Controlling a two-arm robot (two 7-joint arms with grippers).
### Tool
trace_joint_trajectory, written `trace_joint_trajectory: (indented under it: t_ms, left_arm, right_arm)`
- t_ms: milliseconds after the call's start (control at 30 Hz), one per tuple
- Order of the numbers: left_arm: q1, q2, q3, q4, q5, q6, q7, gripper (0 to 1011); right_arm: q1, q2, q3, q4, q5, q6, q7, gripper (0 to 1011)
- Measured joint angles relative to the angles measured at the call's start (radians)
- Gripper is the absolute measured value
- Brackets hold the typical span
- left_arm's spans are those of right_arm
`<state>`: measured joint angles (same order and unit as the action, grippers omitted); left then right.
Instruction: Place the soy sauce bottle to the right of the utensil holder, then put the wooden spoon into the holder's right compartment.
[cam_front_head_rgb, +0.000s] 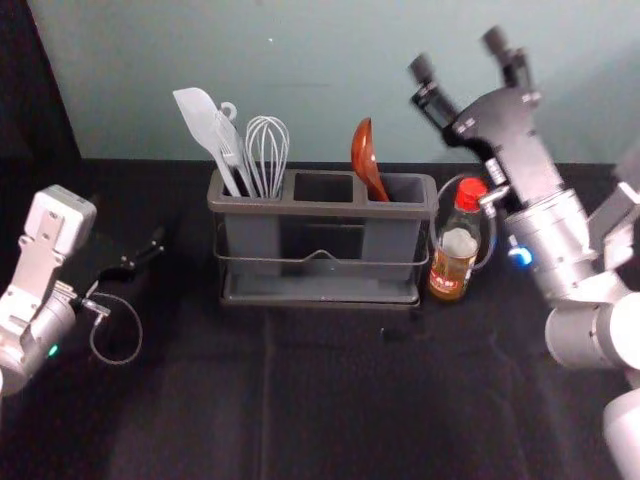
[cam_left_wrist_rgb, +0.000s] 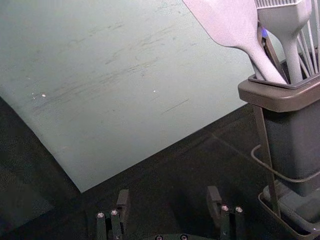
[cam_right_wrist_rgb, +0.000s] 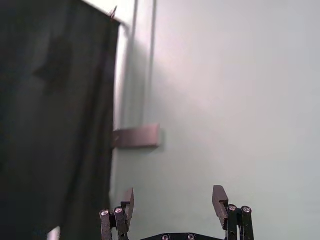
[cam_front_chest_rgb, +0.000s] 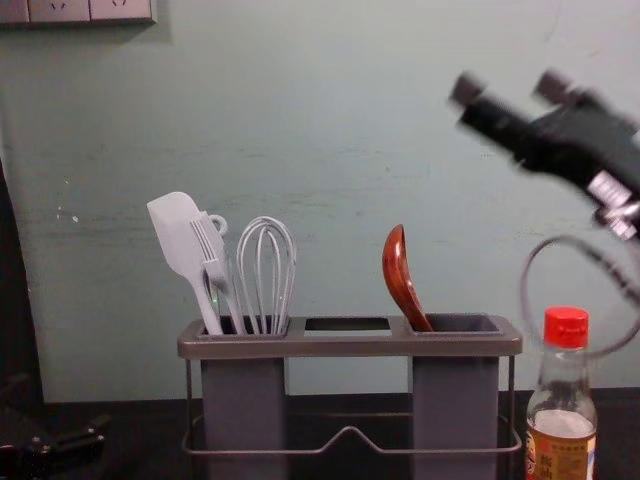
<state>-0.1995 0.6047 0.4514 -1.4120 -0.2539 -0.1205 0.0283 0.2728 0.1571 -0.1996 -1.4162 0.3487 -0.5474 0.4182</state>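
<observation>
Head view: spoon (cam_front_head_rgb: 367, 160) below-left, btl (cam_front_head_rgb: 456, 250) below R gripper (cam_front_head_rgb: 458, 54), jaws spread; L gripper (cam_front_head_rgb: 152, 250), far L, ditto.

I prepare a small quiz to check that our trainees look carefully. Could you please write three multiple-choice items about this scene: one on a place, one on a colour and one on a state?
1. Where in the utensil holder does the wooden spoon stand?
A. Left compartment
B. Middle opening
C. Right compartment

2. What colour is the cap of the soy sauce bottle?
A. Green
B. Red
C. White

3. What is the state of the right gripper?
A. Open and empty
B. Shut on the bottle
C. Shut on the spoon

Key:
1 C: the chest view shows the spoon rising from that compartment.
2 B: the cap is plainly red in the head and chest views.
3 A: its fingers stand apart with nothing between them.
</observation>
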Motion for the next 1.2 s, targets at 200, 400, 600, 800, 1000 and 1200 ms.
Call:
trace_joint_trajectory:
  t_ms: [200, 400, 600, 800, 1000, 1200]
  left_arm:
    - [0.0, 0.0, 0.0, 0.0, 0.0, 0.0, 0.0, 1000]
    - [0.0, 0.0, 0.0, 0.0, 0.0, 0.0, 0.0, 1000]
    - [0.0, 0.0, 0.0, 0.0, 0.0, 0.0, 0.0, 1000]
    - [0.0, 0.0, 0.0, 0.0, 0.0, 0.0, 0.0, 1000]
    - [0.0, 0.0, 0.0, 0.0, 0.0, 0.0, 0.0, 1000]
    - [0.0, 0.0, 0.0, 0.0, 0.0, 0.0, 0.0, 1000]
  right_arm:
    - [-0.004, 0.005, 0.086, -0.017, 0.022, -0.019, -0.03, 1003]
    - [-0.018, 0.039, 0.159, -0.029, -0.024, 0.061, -0.091, 1003]
    - [-0.033, 0.075, 0.192, -0.029, -0.11, 0.204, -0.157, 1003]
    - [-0.033, 0.09, 0.198, 0.011, -0.145, 0.289, -0.175, 1003]
    - [-0.029, 0.118, 0.163, 0.046, -0.211, 0.422, -0.185, 1003]
    - [-0.025, 0.137, 0.125, 0.068, -0.251, 0.497, -0.179, 1003]
